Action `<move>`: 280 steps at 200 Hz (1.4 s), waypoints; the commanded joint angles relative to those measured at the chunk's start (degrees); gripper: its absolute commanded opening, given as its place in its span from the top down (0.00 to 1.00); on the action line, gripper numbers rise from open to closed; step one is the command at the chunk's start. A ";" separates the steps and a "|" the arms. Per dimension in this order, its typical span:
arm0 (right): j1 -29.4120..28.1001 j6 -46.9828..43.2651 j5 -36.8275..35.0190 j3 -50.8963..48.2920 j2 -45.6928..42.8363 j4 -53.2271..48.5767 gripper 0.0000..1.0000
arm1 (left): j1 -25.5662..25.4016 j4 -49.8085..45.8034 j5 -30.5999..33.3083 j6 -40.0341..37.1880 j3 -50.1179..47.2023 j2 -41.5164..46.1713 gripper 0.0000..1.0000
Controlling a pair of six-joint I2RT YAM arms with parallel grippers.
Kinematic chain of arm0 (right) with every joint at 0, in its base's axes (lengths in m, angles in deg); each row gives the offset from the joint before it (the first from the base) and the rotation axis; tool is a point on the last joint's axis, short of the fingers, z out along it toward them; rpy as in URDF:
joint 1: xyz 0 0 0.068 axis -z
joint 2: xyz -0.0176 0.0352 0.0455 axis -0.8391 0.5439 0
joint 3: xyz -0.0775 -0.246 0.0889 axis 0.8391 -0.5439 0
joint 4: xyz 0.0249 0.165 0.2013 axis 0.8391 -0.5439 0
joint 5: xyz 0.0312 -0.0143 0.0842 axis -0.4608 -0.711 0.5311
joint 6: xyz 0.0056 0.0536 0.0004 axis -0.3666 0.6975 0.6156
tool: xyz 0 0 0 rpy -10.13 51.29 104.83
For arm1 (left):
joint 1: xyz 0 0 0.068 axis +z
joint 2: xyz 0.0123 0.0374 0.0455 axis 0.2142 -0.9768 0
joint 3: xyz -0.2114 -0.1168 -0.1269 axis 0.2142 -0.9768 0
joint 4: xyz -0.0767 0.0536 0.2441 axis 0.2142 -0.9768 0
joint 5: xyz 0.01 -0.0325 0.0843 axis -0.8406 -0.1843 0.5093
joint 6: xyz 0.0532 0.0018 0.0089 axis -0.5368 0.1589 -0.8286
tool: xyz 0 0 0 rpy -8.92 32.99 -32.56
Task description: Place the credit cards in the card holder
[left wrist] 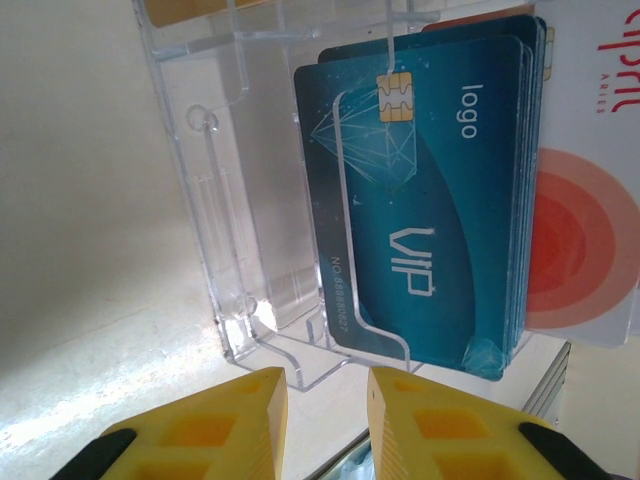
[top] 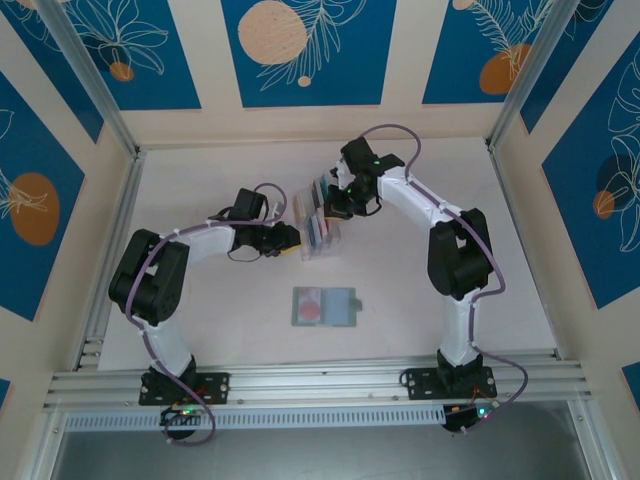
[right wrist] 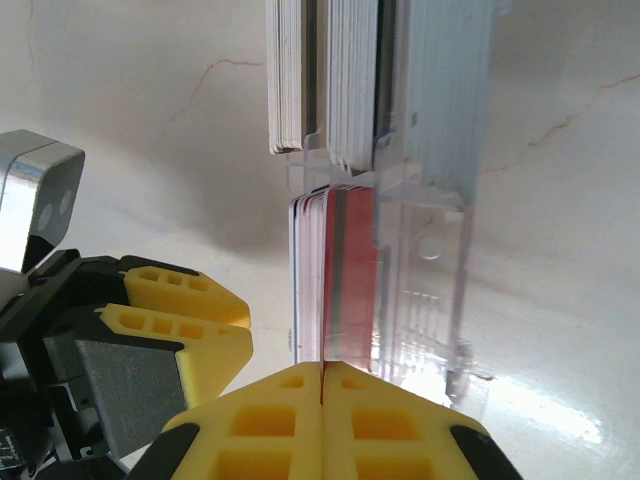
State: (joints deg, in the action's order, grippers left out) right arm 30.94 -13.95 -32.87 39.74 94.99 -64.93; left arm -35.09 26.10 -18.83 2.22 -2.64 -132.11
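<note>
While the credit cards (left wrist: 430, 190) stand in the clear rack (left wrist: 230, 180), apart from the open card holder (top: 325, 307), my left pincer (left wrist: 327, 405) is released and my right pincer (right wrist: 322, 385) is clenched at their edges. Judged thin, stiff, slick: pinch one exposed edge.

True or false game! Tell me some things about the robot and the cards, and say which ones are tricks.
1. The card holder lies open on the table. True.
2. The front teal card has "VIP" printed on it. True.
3. The left hand is squeezed shut. False: its yellow fingers stand apart with a gap between them.
4. The cards stand in a wooden box. False: they stand in a clear plastic rack.
5. The right hand has its two fingers pressed together. True.
</note>
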 commanded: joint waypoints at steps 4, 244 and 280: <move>0.00 -0.86 -0.29 0.16 -3.07 -1.89 0.95 | 0.31 -0.51 -0.71 -0.07 0.43 0.27 0.73; -0.76 6.94 12.84 -40.81 -38.56 17.78 1.00 | -12.63 -18.19 12.05 -11.36 -10.54 16.74 0.61; -1.88 11.66 14.54 -51.94 -41.90 23.34 1.00 | -15.65 -19.07 15.92 -11.55 -10.73 15.24 0.60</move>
State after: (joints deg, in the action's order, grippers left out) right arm 29.98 -6.50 -22.91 -6.96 54.64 -46.99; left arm -49.27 9.16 -6.72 -8.14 -12.81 -115.94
